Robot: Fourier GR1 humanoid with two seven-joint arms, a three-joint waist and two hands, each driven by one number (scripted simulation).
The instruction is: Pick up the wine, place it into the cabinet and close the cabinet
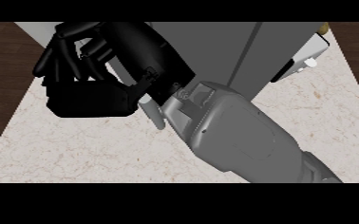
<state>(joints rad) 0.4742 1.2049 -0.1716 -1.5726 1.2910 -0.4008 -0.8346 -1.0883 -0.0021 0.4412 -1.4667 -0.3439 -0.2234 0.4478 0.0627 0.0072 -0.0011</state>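
Right hand [88, 97], fingers curled with nothing seen in them, sits at the left edge of the grey cabinet [210, 45]; wine not identifiable, probably inside already, so likely the closing step, and next calls for pushing the door flush.

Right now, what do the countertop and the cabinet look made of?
Countertop: looks like stone, probably marble, from its pale beige veining. Cabinet: flat matte grey panels, perhaps painted wood or laminate; cannot tell which.
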